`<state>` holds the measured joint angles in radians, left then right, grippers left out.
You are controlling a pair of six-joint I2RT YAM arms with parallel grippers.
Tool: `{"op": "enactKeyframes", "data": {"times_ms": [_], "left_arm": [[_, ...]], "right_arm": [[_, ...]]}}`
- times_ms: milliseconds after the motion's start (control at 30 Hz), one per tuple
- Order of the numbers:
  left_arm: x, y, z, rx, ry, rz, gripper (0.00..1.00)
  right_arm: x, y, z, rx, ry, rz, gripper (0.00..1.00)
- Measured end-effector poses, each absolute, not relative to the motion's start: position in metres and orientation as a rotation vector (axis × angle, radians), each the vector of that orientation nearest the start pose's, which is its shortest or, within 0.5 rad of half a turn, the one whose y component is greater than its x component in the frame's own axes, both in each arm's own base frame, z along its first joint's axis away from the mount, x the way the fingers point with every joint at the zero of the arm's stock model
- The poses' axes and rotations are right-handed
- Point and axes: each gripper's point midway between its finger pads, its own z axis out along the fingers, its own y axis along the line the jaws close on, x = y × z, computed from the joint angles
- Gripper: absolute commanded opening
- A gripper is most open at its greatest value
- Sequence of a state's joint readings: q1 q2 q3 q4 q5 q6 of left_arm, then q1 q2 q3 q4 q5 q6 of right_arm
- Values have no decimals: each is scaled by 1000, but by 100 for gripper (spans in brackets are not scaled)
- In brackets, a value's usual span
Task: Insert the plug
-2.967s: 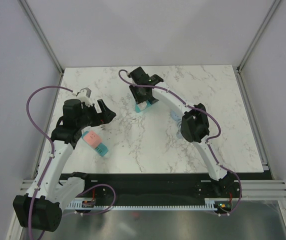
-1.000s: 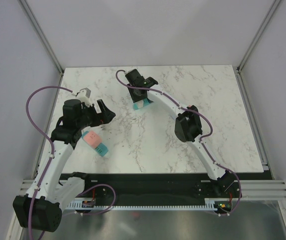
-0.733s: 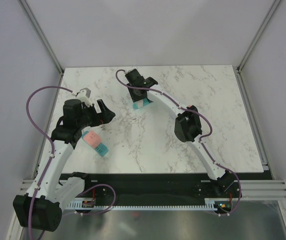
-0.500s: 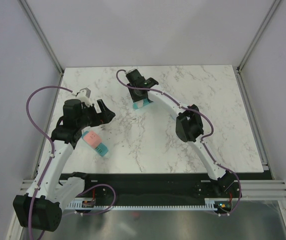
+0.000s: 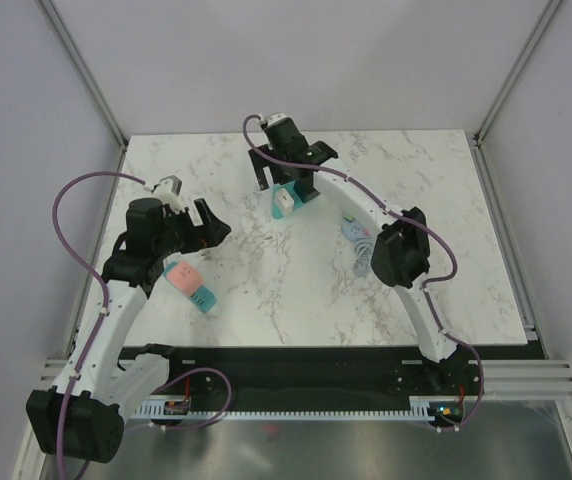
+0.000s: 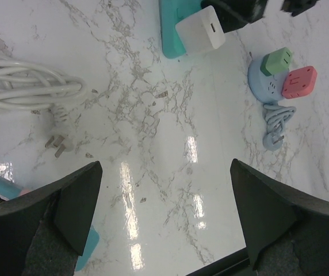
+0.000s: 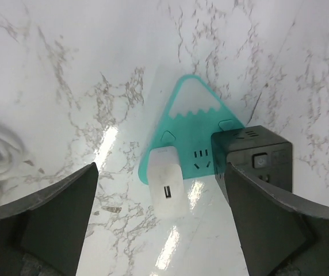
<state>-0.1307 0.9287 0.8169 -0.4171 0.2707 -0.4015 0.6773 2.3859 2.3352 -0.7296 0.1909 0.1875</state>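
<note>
A white plug (image 7: 167, 190) stands in the teal mountain-shaped power strip (image 7: 190, 123), beside a black cube adapter (image 7: 256, 158) in the same strip. My right gripper (image 7: 161, 170) hovers above the plug, open, with its fingers well apart on either side and nothing between them. In the top view the right gripper (image 5: 288, 188) is over the white plug (image 5: 285, 200) at the back middle of the table. My left gripper (image 5: 218, 232) is open over bare marble to the left, empty. The left wrist view also shows the white plug (image 6: 198, 30) on the strip (image 6: 173, 34).
A round blue socket (image 6: 262, 77) holds a green plug (image 6: 278, 60) and a red plug (image 6: 298, 81), with its cable (image 5: 361, 262) trailing toward me. A coiled white cable (image 6: 20, 86) ends in a pronged plug (image 6: 58, 146). A pink and teal strip (image 5: 191, 286) lies under the left arm.
The right gripper has opened and let go of the white plug, then lifted and shifted slightly toward the back of the table. The plug stays standing in the teal strip. The left arm has not moved.
</note>
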Motion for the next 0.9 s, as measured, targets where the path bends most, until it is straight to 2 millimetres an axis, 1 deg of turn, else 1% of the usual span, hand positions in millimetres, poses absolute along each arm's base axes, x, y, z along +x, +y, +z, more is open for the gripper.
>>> {"op": "enactKeyframes", "data": {"times_ms": [67,167,267,300,333,367,433,500,600,633,700,733,900], "left_arm": [[288,-101,204,-121,2132,-604,100],[287,-106,209,-102,2126,-634,100],[285,-117,227,-54,2087,-715,100],[283,-124,236,-27,2062,-760,100],[281,-130,244,3,2039,-808,100],[278,-138,252,39,2012,-863,100],[272,-151,266,115,1967,-957,100],[261,-163,275,200,1938,-1049,100],[244,-174,283,286,1917,-1138,100],[240,-176,286,302,1908,-1152,100],[228,-178,297,348,1867,-1175,100],[222,-179,305,373,1840,-1179,100],[194,-178,357,489,1666,-1148,100]], "right_arm": [[486,361,173,-463,2238,252,98],[472,356,218,-445,2178,318,98],[445,342,256,-402,2146,390,98],[432,335,265,-382,2147,419,98],[421,331,269,-365,2142,450,98],[405,324,273,-348,2134,499,98],[367,306,264,-308,2168,566,98],[336,288,254,-266,2193,612,98],[305,262,240,-209,2212,615,98],[297,254,238,-193,2210,614,98],[286,242,247,-167,2178,621,98],[281,235,256,-147,2149,630,98],[259,215,324,-76,1943,742,98]]}}
